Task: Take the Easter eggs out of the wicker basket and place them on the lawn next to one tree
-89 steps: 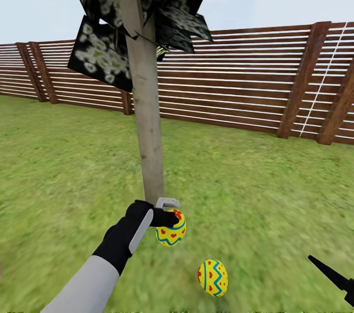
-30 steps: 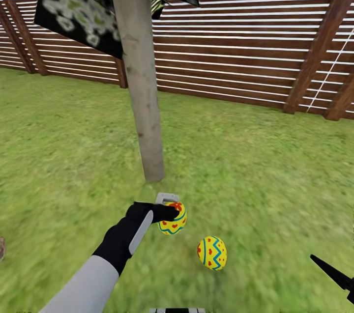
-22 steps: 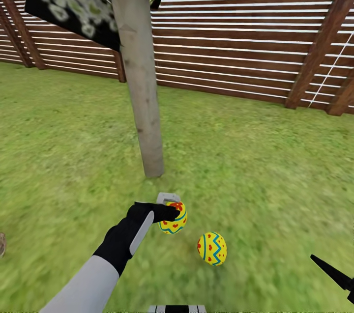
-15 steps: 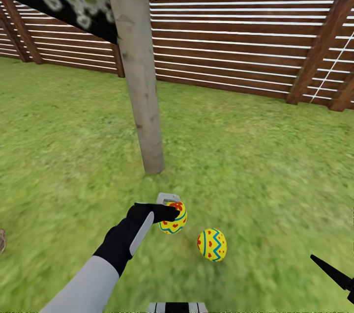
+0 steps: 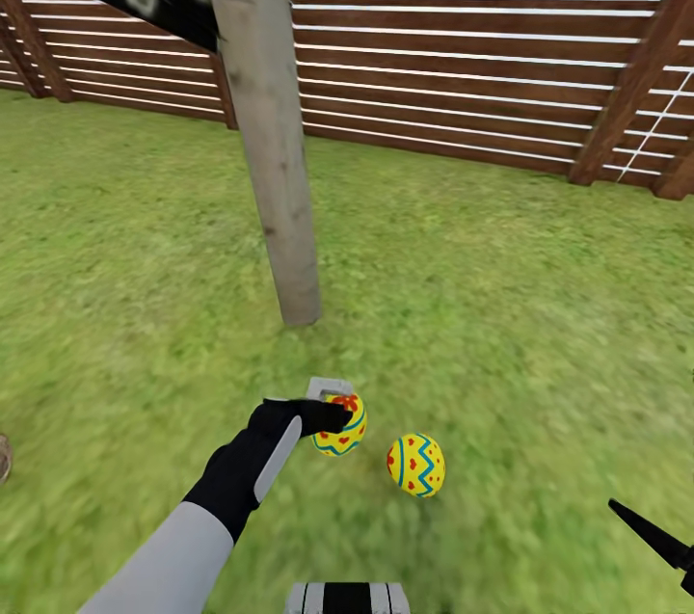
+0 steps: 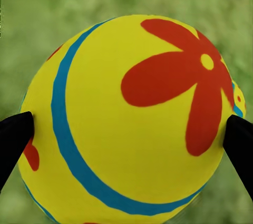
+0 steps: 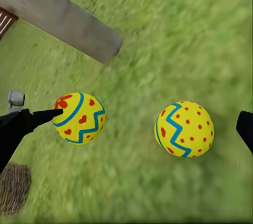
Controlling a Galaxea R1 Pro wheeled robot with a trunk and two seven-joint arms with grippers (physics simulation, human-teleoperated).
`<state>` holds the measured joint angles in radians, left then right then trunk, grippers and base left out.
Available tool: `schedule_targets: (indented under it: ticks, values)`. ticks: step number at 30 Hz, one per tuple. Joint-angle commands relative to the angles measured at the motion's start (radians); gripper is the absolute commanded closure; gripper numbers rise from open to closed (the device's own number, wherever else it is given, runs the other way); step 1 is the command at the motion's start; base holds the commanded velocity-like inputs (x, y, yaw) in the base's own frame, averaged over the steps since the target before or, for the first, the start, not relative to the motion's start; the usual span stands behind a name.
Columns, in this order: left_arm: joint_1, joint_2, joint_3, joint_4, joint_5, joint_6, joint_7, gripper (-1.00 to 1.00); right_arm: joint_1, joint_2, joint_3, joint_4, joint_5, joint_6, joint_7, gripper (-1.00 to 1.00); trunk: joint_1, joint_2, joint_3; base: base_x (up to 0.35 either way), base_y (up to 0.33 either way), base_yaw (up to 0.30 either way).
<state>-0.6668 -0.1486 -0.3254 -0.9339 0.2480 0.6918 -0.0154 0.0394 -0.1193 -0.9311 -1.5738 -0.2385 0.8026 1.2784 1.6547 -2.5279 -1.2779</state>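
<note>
So my left gripper (image 5: pixel 333 416) is clamped on one of the Easter eggs, the held egg (image 5: pixel 339 425), and in the left wrist view you can see a black fingertip (image 6: pixel 15 139) pressed against each side of it, with blurry grass behind, so I reckon it's hanging above the ground and not set down yet. The right gripper (image 7: pixel 247 129) is harder to call: I just get a black tip at the edge of the right wrist view and a dark point low in the head view, so I can't tell if it's spread or closed, though nothing seems to be in it. Just beside the held egg sits a second egg (image 5: pixel 416 465) already on the lawn (image 5: pixel 501 325), and both are near the foot of the tree (image 5: pixel 275 161), whose pale bare trunk stands in front of the slatted fence (image 5: pixel 463 65). My guess on progress is that one egg is delivered, one is about to be lowered, and the third I can't spot anywhere. A bit of the wicker basket (image 7: pixel 13 187) peeks in at the edge of the right wrist view, but I can't see inside it. The eggs look smooth and bright yellow with red flowers, red dots and blue zigzag bands, so probably a bit prone to rolling once let go.
</note>
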Motion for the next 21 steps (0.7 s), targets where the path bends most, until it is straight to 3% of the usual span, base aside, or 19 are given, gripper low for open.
schedule_targets:
  ticks: [1, 4, 7, 21]
  values:
    - [-0.001, 0.0, -0.003, 0.0, 0.0, -0.005, -0.001, 1.0, 0.001, 0.0, 0.0, 0.0, -0.005, 0.007, 0.0, -1.0, 0.0, -0.001, -0.005, 0.0, 0.0, 0.0]
    - [0.0, 0.0, -0.037, 0.0, -0.001, -0.02, 0.004, 1.0, 0.001, -0.001, 0.0, 0.0, -0.005, 0.007, 0.0, -1.0, 0.002, -0.001, -0.016, 0.0, 0.0, 0.0]
    - [0.0, 0.0, -0.05, 0.0, -0.001, -0.024, 0.006, 1.0, 0.001, -0.001, 0.0, 0.0, -0.005, 0.007, 0.001, -1.0, 0.003, -0.002, -0.028, 0.0, 0.0, 0.0]
    - [0.0, 0.0, -0.055, 0.0, -0.001, -0.025, 0.006, 1.0, 0.001, -0.002, 0.0, 0.0, -0.005, 0.008, -0.001, -1.0, 0.009, -0.005, -0.082, 0.0, 0.0, 0.0]
